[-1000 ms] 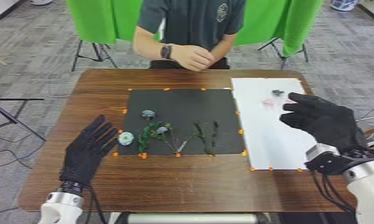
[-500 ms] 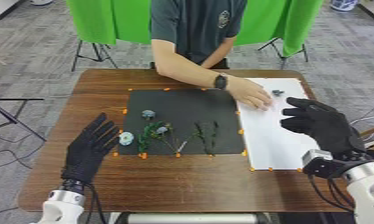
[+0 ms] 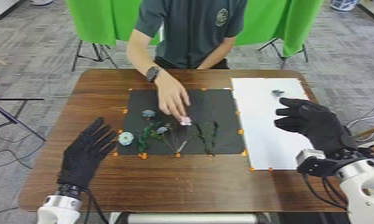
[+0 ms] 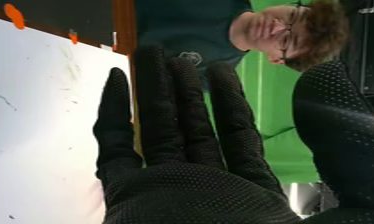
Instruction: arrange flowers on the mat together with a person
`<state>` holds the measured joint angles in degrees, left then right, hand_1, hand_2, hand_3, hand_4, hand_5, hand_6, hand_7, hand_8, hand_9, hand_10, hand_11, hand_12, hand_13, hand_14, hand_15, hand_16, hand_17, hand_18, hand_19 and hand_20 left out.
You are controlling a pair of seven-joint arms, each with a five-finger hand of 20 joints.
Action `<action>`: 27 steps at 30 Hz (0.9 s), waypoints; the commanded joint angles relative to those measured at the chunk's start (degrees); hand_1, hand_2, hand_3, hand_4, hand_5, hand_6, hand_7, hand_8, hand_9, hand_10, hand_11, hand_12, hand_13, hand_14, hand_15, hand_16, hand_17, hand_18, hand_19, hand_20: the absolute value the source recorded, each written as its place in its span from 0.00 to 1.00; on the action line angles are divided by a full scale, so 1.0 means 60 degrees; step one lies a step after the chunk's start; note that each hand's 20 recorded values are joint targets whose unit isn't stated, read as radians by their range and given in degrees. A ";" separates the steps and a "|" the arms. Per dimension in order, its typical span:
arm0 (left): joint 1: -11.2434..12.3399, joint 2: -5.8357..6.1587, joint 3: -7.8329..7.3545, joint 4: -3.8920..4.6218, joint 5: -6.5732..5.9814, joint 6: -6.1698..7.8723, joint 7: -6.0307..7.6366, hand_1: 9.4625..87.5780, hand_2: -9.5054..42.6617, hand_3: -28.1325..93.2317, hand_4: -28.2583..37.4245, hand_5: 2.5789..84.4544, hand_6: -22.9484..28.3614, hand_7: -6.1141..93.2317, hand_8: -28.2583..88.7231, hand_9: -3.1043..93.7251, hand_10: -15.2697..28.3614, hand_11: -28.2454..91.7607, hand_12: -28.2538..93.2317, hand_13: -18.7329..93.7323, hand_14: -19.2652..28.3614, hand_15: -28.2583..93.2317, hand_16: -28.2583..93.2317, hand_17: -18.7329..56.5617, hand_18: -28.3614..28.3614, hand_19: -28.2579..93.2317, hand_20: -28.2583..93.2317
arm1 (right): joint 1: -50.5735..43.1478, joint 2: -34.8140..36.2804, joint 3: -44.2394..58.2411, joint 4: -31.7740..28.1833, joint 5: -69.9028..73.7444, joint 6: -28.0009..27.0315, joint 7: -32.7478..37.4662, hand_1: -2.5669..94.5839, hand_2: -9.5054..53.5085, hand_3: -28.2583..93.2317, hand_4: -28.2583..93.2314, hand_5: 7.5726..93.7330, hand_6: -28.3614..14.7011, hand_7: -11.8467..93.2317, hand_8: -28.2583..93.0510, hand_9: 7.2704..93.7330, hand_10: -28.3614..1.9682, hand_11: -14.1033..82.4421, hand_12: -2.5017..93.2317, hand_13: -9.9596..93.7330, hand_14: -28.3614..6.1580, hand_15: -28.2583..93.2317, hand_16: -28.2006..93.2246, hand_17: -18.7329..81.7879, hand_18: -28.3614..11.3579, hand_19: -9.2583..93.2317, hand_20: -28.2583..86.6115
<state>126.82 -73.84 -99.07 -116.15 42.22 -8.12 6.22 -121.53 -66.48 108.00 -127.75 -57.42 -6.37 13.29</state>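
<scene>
Brown, your table [image 3: 197,187] is carrying the black mat [image 3: 222,110]; your right hand [image 3: 313,120] at its three o'clock and left hand [image 3: 83,152] at eight are holding nothing, fingers extended; a person's hand [image 3: 172,95] is touching the pink flower [image 3: 186,121] mid-mat.

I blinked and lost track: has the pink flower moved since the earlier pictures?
Yes, to the left: the pink flower was on the white board and is now over the black mat, at the person's hand.

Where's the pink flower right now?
In the head view, the pink flower is at the person's fingertips, over the black mat, just right of the nearer blue-grey bloom.
</scene>
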 commanded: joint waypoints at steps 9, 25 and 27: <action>-0.0002 0.0123 -0.0076 0.0049 -0.0046 0.0050 0.0042 0.22 0.14 0.80 0.04 0.33 0.51 0.26 0.15 0.30 0.61 0.38 0.37 0.37 0.68 0.41 0.26 0.12 0.87 0.59 0.31 | 0.0376 0.0102 -0.0206 0.0172 -0.0321 -0.0098 0.0059 0.27 0.16 0.95 0.04 0.42 0.55 0.38 0.12 0.43 0.40 0.39 0.28 0.48 0.41 0.62 0.37 0.28 0.17 0.63 0.51; 0.0147 0.0140 -0.0078 0.0058 -0.0061 0.0163 0.0026 0.22 0.14 0.80 0.04 0.33 0.51 0.26 0.15 0.30 0.61 0.38 0.37 0.37 0.69 0.41 0.26 0.12 0.87 0.59 0.31 | 0.3553 0.2996 -0.1561 0.2652 -0.4971 -0.0394 -0.1779 0.28 0.13 0.96 0.04 0.43 0.57 0.39 0.12 0.45 0.42 0.40 0.28 0.49 0.44 0.62 0.37 0.29 0.17 0.63 0.51; 0.0060 0.0209 -0.0047 0.0087 -0.0059 0.0198 0.0085 0.22 0.15 0.80 0.04 0.33 0.51 0.26 0.15 0.30 0.61 0.38 0.37 0.37 0.69 0.41 0.26 0.12 0.87 0.59 0.31 | 0.4051 0.3572 -0.1964 0.3095 -0.6485 0.0100 -0.2050 0.29 0.12 0.96 0.04 0.43 0.57 0.40 0.11 0.45 0.43 0.40 0.28 0.50 0.45 0.62 0.37 0.29 0.17 0.63 0.51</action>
<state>126.81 -73.16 -99.61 -116.10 42.08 -7.81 6.44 -108.69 -55.90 99.96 -114.57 -73.48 -11.63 4.93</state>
